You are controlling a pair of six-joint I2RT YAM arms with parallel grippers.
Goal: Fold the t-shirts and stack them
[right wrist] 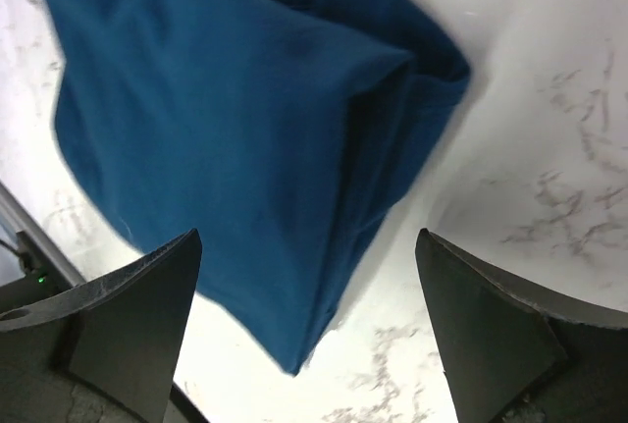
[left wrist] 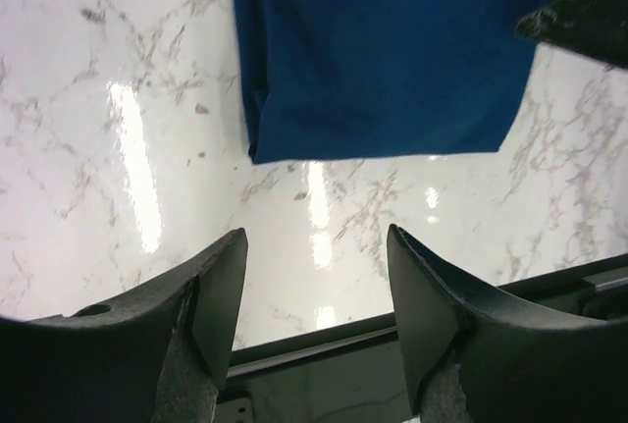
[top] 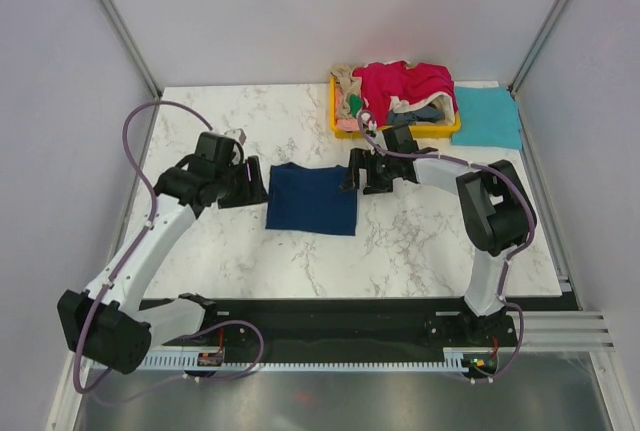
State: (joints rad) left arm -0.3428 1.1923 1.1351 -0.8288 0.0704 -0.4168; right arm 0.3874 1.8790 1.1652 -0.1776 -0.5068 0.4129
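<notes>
A navy t-shirt (top: pixel 313 199) lies folded into a flat rectangle on the marble table, between my two grippers; no print shows. My left gripper (top: pixel 252 185) is open and empty just left of it; in the left wrist view the shirt (left wrist: pixel 383 50) lies beyond the spread fingers (left wrist: pixel 218 290). My right gripper (top: pixel 357 173) is open and empty at the shirt's upper right corner; the right wrist view shows the folded corner (right wrist: pixel 245 138) between its fingers (right wrist: pixel 147 305). A teal t-shirt (top: pixel 488 116) lies folded flat at the back right.
A yellow tray (top: pixel 345 123) at the back holds a heap of crimson-pink (top: pixel 405 81), beige and other tees. The table's near edge has a black rail (top: pixel 350 311). Grey walls close in both sides.
</notes>
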